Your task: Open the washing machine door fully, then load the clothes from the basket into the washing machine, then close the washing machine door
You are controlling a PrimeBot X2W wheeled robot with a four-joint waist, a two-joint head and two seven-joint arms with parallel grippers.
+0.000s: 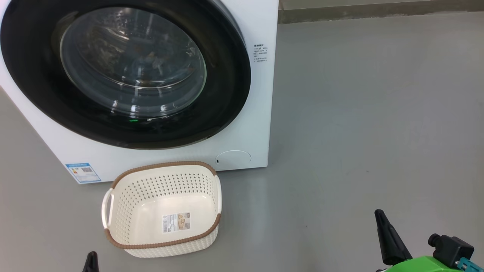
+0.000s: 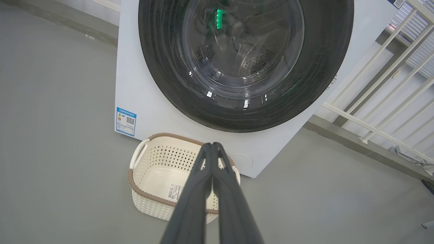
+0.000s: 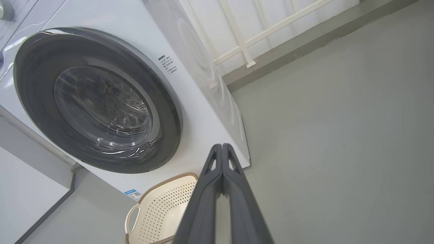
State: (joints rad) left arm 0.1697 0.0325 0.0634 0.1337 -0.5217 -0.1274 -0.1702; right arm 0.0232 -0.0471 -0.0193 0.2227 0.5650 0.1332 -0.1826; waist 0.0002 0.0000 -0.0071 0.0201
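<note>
The white washing machine (image 1: 261, 113) stands on a grey floor. The washing machine door (image 1: 34, 56), with its black rim and glass bowl, lies flush against the front. Before it sits the cream basket (image 1: 166, 164) with only a label on its bottom. The clothes are hidden; shapes behind the glass are too dim to tell. My left gripper (image 2: 212, 145) is shut on nothing and hovers just short of the basket (image 2: 152, 198); its tip (image 1: 90, 260) shows at the bottom edge. My right gripper (image 3: 222, 146) is shut and empty, off to the right of the basket (image 3: 162, 210) over bare floor (image 1: 380, 216).
A blue label (image 1: 83, 172) and a round filter cap (image 1: 233, 157) mark the machine's lower front. A white railing (image 2: 373, 128) and a low kerb (image 3: 305, 44) run behind and beside the machine. Open grey floor (image 1: 359, 132) stretches to the right.
</note>
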